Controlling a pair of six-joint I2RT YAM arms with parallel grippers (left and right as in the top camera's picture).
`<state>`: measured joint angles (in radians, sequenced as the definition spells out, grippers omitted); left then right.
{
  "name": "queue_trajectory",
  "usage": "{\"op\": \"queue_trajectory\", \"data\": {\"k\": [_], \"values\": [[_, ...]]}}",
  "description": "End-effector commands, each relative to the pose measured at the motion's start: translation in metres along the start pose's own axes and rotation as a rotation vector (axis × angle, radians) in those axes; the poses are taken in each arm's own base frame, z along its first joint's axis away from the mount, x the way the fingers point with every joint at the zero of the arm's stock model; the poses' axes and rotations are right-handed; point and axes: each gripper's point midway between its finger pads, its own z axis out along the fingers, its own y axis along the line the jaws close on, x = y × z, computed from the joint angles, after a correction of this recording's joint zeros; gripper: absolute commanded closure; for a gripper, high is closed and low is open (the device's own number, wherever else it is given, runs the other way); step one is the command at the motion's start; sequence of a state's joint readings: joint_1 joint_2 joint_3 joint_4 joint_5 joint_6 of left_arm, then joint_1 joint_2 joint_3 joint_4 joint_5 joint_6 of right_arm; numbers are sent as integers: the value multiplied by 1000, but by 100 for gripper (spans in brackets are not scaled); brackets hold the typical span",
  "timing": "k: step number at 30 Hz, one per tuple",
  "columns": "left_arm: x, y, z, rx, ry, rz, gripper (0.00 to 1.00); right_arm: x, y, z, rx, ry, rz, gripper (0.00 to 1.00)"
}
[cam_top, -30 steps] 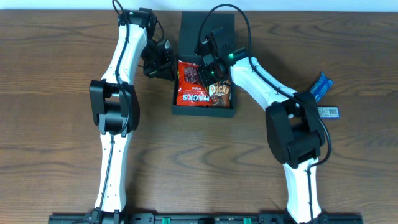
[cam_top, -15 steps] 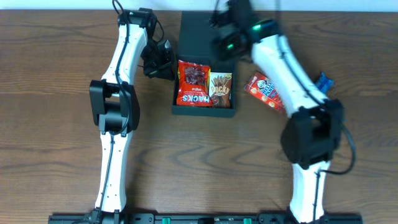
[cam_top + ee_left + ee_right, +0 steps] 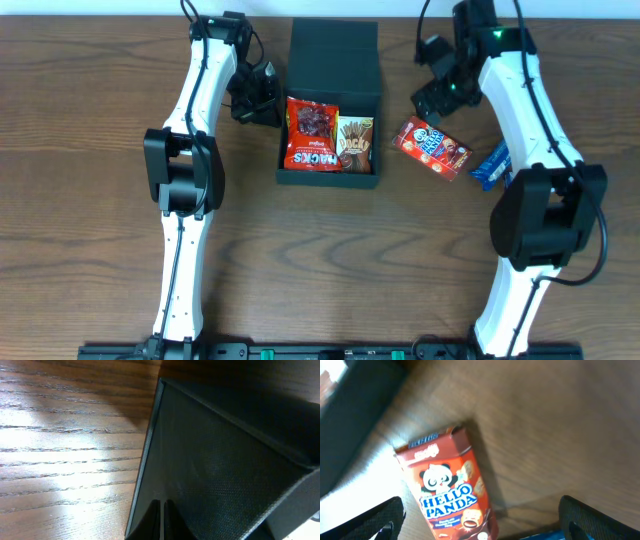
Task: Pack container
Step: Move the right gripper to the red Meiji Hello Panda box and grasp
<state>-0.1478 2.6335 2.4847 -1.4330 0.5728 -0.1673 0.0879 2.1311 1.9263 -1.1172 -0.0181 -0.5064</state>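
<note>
While left fingers (image 3: pixel 174 522) together against container (image 3: pixel 333 55), right fingers (image 3: pixel 380 520) apart near Hello Panda box (image 3: pixel 447 495).

red-brown cardboard snack box (image 3: pixel 447 495): "hello panda" in white letters. brown snack packet (image 3: pixel 353 145): "pocky". red foil snack packet (image 3: pixel 311 135): only "...acks" legible.

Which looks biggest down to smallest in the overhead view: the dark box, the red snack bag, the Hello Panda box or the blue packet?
1. dark box
2. red snack bag
3. Hello Panda box
4. blue packet, though it is partly hidden
</note>
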Motion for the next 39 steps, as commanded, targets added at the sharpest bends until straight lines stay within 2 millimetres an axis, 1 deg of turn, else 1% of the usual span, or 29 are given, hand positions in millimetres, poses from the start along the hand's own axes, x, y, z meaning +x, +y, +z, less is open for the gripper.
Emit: {"op": "queue_trajectory", "data": {"k": [1, 5, 9, 13, 21, 28, 32, 34, 39], "values": [[2, -1, 9, 13, 25, -2, 94, 17, 7, 16, -13, 58, -82, 3], [2, -1, 9, 13, 25, -2, 94, 33, 16, 34, -36, 100, -94, 4], [3, -2, 9, 13, 26, -2, 94, 46, 21, 43, -51, 135, -114, 5], [3, -2, 9, 13, 26, -2, 94, 57, 31, 52, -76, 169, -131, 5], [3, -2, 9, 13, 27, -2, 94, 57, 30, 71, -57, 136, -162, 3], [3, -2, 9, 13, 27, -2, 94, 50, 25, 82, -23, 84, -167, 3], [3, -2, 9, 13, 27, -2, 94, 51, 26, 89, -16, 74, -167, 7], [3, -2, 9, 13, 27, -2, 94, 52, 27, 91, -16, 74, -166, 11], [3, -2, 9, 13, 27, -2, 94, 54, 27, 94, -16, 74, -153, 28]]}}
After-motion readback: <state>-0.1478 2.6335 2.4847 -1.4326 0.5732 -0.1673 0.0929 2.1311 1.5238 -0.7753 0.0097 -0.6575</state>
